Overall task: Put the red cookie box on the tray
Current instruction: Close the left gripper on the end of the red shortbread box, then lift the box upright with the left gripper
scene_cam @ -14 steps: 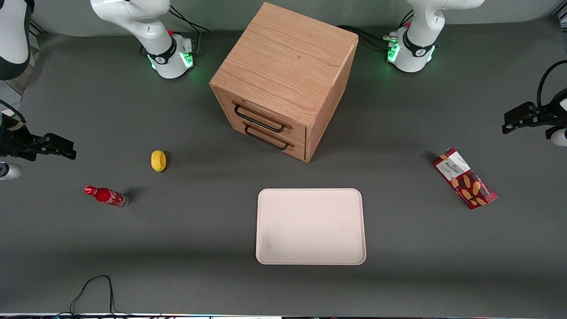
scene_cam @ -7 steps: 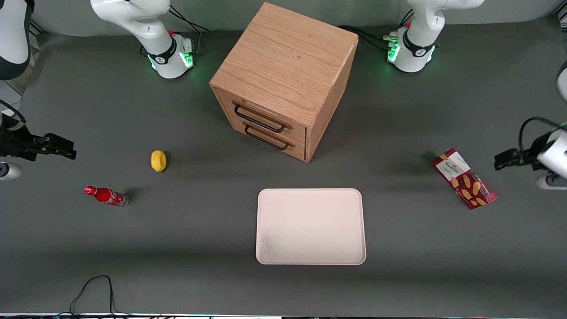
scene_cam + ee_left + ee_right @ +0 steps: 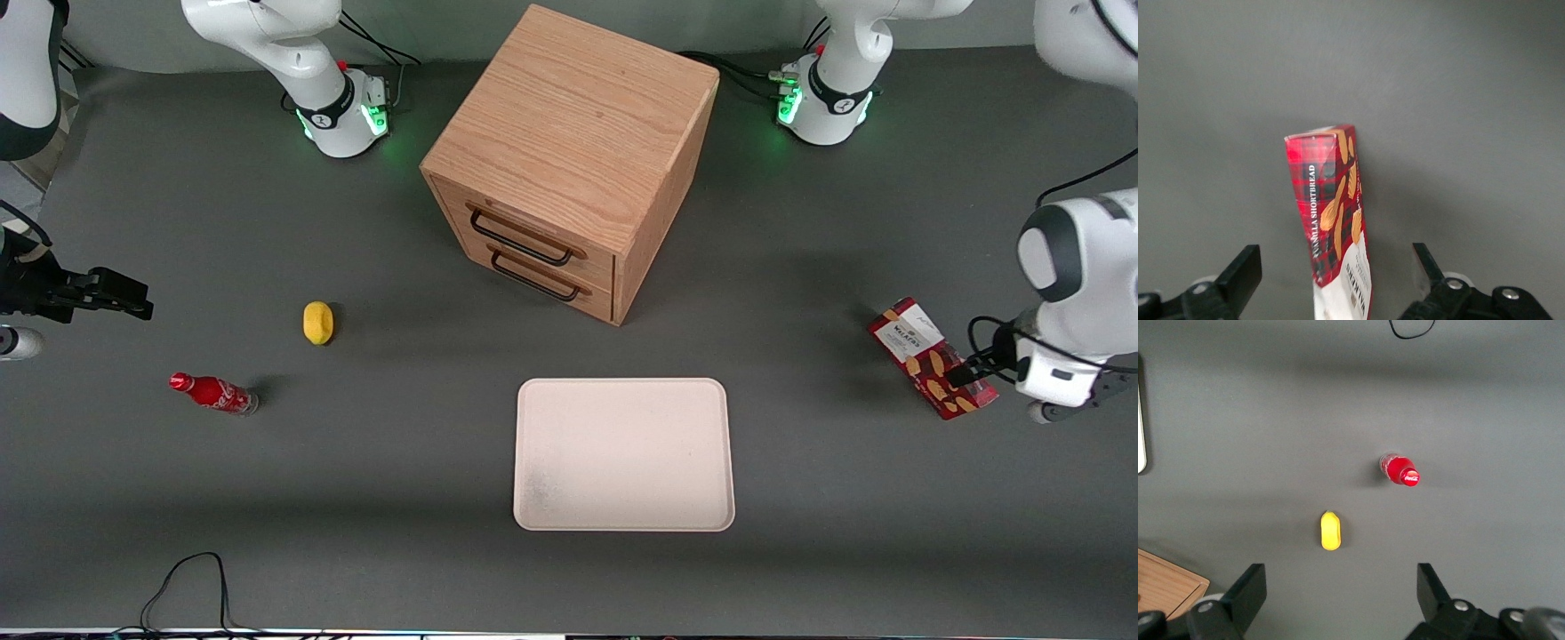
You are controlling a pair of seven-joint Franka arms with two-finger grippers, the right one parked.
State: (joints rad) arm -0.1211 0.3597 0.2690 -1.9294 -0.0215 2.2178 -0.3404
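Lower centre of the front frame: large flat cream-white rectangular tray [image 3: 623,454] bare, nothing placed. Right edge: slim dark-red cookie box [image 3: 930,357] flat on the grey surface [image 3: 400,462], well apart from the tray. Tool [image 3: 1338,283] above it, fingers spread either side, not touching; grasp, lift, carry and set-down all remain.

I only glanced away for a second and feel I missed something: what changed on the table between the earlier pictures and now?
The working arm swung in and came down, bringing its gripper over the red cookie box. Its fingers stand open on either side of the box, not yet gripping. The box lies on the table as before, and the tray, cabinet, lemon and cola bottle have not moved.
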